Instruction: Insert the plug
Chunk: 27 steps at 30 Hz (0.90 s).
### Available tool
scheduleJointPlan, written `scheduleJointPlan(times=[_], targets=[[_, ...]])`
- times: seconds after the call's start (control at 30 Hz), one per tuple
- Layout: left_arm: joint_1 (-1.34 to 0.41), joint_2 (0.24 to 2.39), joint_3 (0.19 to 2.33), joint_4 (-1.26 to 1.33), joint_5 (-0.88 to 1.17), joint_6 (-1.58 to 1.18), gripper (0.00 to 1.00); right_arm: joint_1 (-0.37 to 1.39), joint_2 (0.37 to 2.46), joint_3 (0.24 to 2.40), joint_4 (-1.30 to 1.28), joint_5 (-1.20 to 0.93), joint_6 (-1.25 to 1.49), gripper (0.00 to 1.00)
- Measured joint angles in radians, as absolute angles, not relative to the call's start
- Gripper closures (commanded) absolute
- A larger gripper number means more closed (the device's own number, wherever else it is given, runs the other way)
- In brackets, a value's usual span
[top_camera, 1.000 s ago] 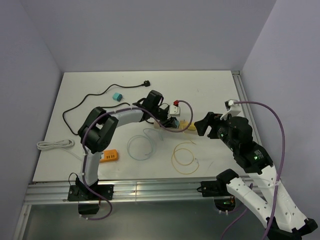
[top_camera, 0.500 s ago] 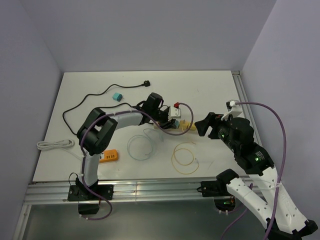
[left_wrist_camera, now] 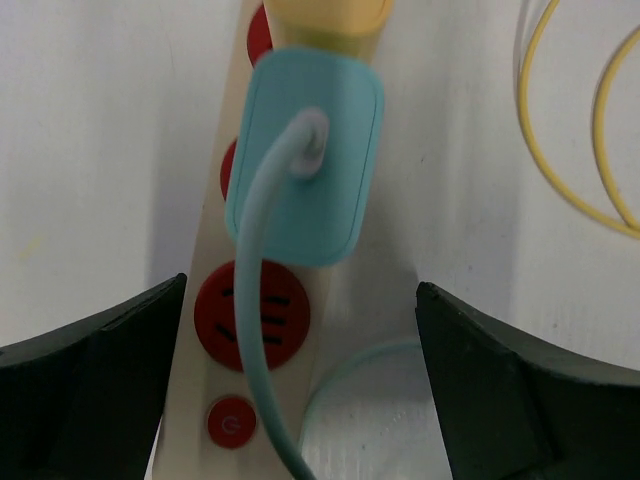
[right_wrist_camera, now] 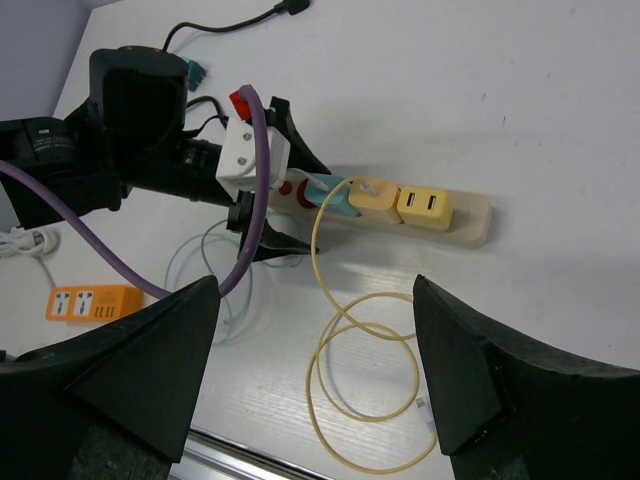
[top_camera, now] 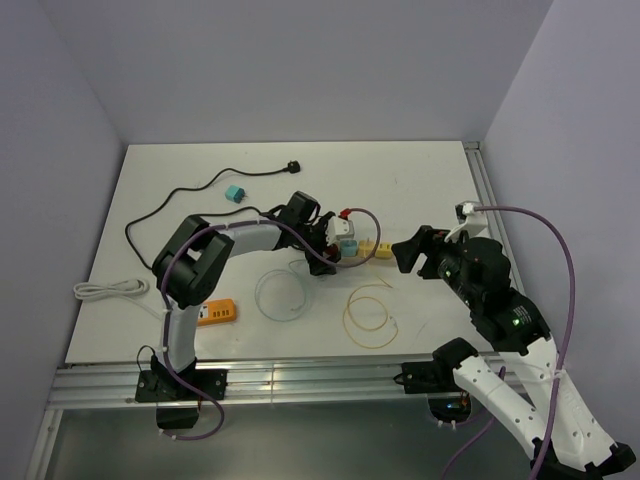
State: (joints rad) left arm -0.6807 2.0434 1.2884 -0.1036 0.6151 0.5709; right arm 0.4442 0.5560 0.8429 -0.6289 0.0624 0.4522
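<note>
Both arms are built from rounded black joint housings joined by smooth white links, the left arm (top_camera: 205, 262) darker towards its wrist, the right arm (top_camera: 505, 320) white along its lower links. A thick purple cable (right_wrist_camera: 262, 215) trails along each. The right arm's cable enters a small white connector (top_camera: 463, 210), and tiny green lights (top_camera: 517, 317) glow on its black housings. A white bracket (right_wrist_camera: 235, 150) with a red tab (right_wrist_camera: 240, 100) sits behind the left pincer (left_wrist_camera: 301, 288), whose fingers (left_wrist_camera: 90, 390) are matt black wedges. The right pincer (right_wrist_camera: 315, 285) has similar faceted black fingers (right_wrist_camera: 110, 400).
</note>
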Motion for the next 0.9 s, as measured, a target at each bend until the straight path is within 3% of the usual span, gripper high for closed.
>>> scheduleJointPlan(times=[0.9], targets=[[-0.665,1.827,1.300,-0.173,0.823,0.490,0.01,0.444,0.519,0.823,-0.629,0.062,0.452,0.15]])
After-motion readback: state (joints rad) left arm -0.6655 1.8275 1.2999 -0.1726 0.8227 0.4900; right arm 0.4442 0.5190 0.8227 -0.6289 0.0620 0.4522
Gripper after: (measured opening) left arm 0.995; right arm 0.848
